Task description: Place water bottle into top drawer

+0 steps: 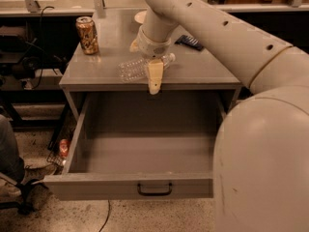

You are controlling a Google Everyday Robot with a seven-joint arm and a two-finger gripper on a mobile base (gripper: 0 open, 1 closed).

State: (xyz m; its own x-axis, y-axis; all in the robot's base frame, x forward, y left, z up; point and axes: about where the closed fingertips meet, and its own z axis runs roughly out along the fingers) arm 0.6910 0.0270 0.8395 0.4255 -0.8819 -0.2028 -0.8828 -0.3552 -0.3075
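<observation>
The grey cabinet top (205, 71) carries four things. A brown-orange drink can (87, 35) stands upright near its back left corner. The water bottle (131, 69) lies on its side near the front edge, about the middle, with its cap pointing to the right. A flat black object (189, 41) lies further back on the right side. A white dish (139, 17) sits at the back, partly hidden by the arm. The gripper (154, 77) hangs over the bottle, with its fingers on either side of it.
</observation>
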